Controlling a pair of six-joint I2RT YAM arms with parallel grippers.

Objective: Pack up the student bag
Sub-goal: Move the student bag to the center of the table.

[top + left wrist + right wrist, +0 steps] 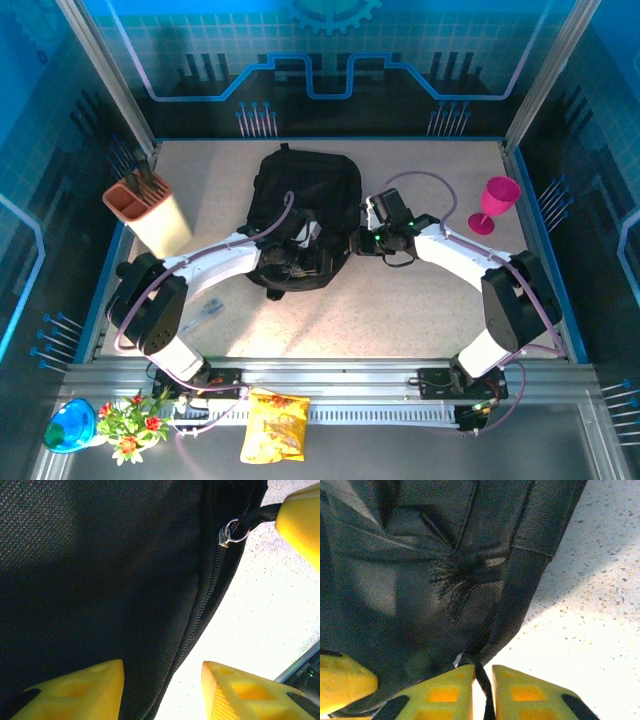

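Evidently the step in hand is closing a zipped compartment of the student bag (305,205), which lies on the table (420,310), in the middle and a little to the far side. To do it well, I judge, the bag must be kept from sliding while the pull is drawn along the line of the zip (200,610), not away from it. Soft fabric may bunch and jam the slider if the pull goes crooked.

The left arm (215,255) reaches in from the near left over the bag's near part. The right arm (455,250) comes from the right to the bag's right side. The left gripper (162,667) stands released, jaws apart with the bag's seamed edge between them; closing there would anchor the bag. The right gripper (482,672) is clenched on the black zipper pull (483,692), close to the small metal slider (230,532).
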